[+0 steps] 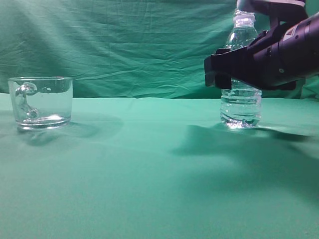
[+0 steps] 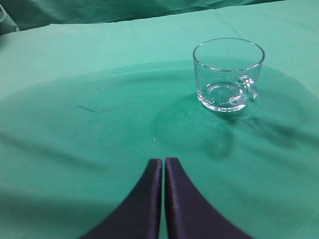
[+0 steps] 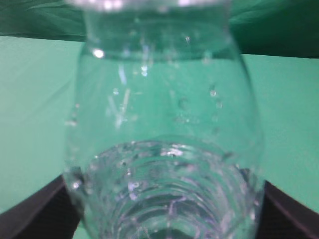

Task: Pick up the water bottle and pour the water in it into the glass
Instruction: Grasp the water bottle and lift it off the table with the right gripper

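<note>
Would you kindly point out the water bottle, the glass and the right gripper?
water bottle (image 1: pixel 241 107): exterior view, ribbed lower body.
glass (image 1: pixel 47 102): exterior view, front wall.
right gripper (image 1: pixel 219 72): exterior view, fingertips beside the bottle.

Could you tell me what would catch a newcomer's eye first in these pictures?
First, the dark right gripper reaching in from the right of the exterior view, its fingers either side of the upright water bottle standing on the green cloth. In the right wrist view the bottle fills the frame. Next, the empty glass stands alone at far left, handle facing the camera, while the left gripper hangs shut above the cloth, short of it.
</note>
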Available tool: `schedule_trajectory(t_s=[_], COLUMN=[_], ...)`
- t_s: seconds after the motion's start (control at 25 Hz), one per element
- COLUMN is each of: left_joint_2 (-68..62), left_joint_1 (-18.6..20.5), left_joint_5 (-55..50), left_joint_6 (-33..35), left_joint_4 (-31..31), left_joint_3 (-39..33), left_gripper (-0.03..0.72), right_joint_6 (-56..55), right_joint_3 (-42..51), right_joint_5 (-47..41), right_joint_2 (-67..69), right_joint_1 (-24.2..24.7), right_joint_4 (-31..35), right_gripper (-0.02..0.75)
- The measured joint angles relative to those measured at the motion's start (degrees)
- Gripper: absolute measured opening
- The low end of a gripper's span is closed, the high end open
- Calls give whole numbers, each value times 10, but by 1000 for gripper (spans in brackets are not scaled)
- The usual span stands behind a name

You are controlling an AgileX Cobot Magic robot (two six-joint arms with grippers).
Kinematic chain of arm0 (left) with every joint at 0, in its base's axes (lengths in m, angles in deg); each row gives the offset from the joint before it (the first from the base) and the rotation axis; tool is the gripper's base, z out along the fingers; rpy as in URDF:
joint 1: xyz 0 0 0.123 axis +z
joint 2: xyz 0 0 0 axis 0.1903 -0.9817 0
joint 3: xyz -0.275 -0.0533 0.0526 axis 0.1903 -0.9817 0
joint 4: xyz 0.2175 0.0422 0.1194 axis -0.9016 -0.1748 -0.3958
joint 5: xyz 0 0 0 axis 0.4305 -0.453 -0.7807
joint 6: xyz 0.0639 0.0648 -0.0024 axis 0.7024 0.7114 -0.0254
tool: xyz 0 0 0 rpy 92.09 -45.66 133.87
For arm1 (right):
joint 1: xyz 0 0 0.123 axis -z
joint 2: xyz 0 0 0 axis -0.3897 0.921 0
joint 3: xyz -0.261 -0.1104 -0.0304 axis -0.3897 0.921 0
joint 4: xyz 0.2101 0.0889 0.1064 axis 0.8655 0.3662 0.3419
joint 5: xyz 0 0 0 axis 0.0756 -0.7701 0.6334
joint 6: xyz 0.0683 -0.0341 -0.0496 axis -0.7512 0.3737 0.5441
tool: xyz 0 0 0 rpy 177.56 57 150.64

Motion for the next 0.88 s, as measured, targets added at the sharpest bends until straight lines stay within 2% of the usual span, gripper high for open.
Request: schedule_trajectory(t_s=[0.16,0.2,0.36,0.56,0.64,0.88], left_joint_2=[0,0,0,0,0,0], left_joint_1=[0,0,0,0,0,0], left_joint_5=[0,0,0,0,0,0], left_joint_6=[0,0,0,0,0,0], left_joint_4=[0,0,0,0,0,0], left_joint_3=[0,0,0,0,0,0], left_gripper=[0,0,0,0,0,0], right_joint_6=[0,0,1,3,3,6], right_joint_3=[0,0,0,0,0,0], right_joint_5=[4,5,8,8,8,8], right_joint_2=[8,8,8,9,9,9], right_joint_1=[0,0,0,0,0,0], right_joint_4=[1,1,1,1,1,0], right_gripper=[553,484,347,358,305,306])
